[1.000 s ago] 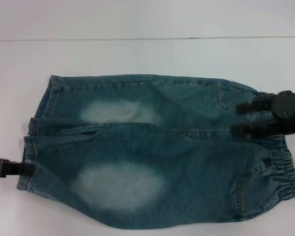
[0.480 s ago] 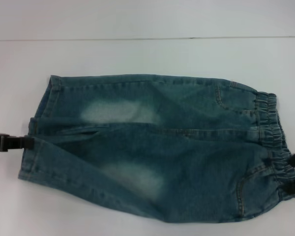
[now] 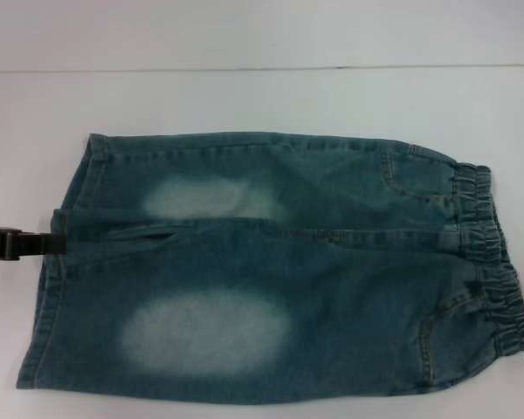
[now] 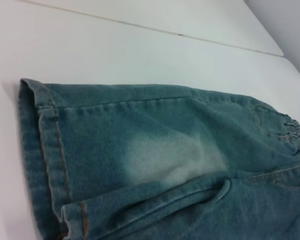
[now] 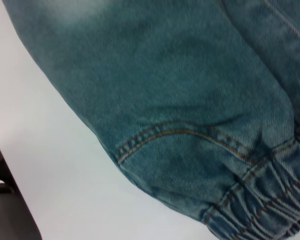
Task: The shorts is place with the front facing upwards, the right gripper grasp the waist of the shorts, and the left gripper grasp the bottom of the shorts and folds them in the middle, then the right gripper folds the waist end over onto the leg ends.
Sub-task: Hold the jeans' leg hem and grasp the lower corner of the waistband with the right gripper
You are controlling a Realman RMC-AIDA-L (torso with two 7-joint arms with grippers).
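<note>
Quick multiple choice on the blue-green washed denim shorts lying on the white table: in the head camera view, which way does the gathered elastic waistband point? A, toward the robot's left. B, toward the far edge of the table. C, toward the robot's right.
C: the puckered elastic waistband of the blue-green washed denim shorts lies at the right of the head view, with the flat leg hems at the left.

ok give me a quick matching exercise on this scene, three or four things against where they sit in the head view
Things:
1. left pincer
2. elastic waistband
3. larger faded patch
4. table

Places:
a. on the near leg
b. at the leg hems, by the slit
c. white, under the shorts
d. gathered, on the robot's right

Pairs: 1-b, 2-d, 3-a, 4-c
</note>
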